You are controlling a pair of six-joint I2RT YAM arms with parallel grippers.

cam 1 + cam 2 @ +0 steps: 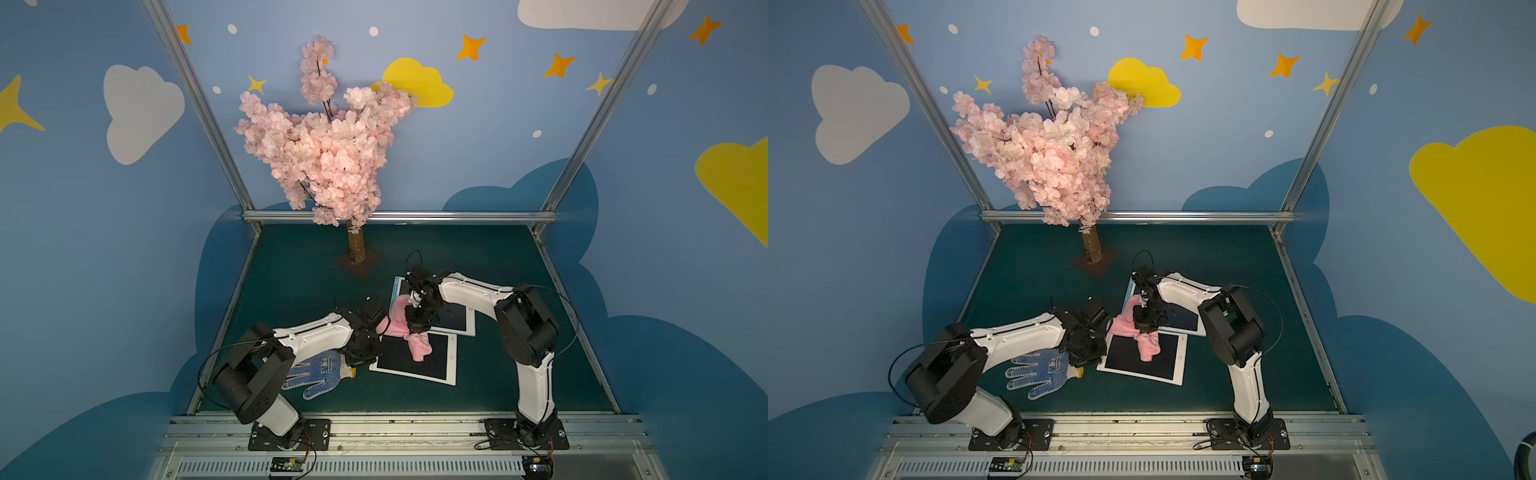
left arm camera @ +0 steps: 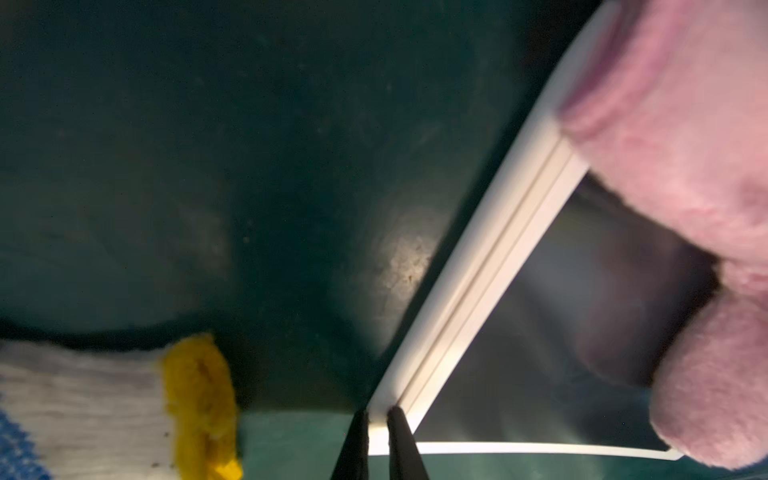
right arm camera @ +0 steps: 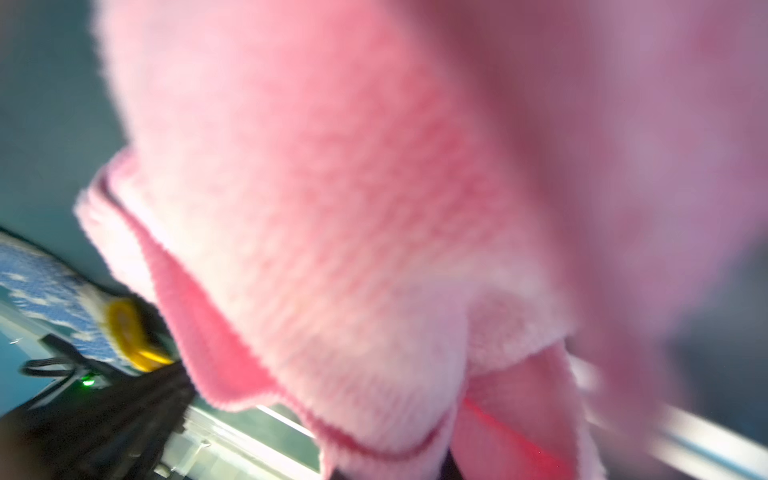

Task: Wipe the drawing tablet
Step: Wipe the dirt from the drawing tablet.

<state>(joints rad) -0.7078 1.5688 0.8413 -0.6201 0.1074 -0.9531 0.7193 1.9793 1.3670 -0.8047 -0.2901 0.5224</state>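
Two white-framed drawing tablets with dark screens lie on the green mat: a near drawing tablet and a far tablet partly under it. A pink cloth drapes across both screens. My right gripper is shut on the cloth's bunched middle above the near tablet's far edge; the cloth hides its fingers in the right wrist view. My left gripper is shut on the near tablet's white left corner.
A white glove with blue dots and a yellow cuff lies on the mat just left of the near tablet, under my left arm. A pink blossom tree on a brown base stands at the back.
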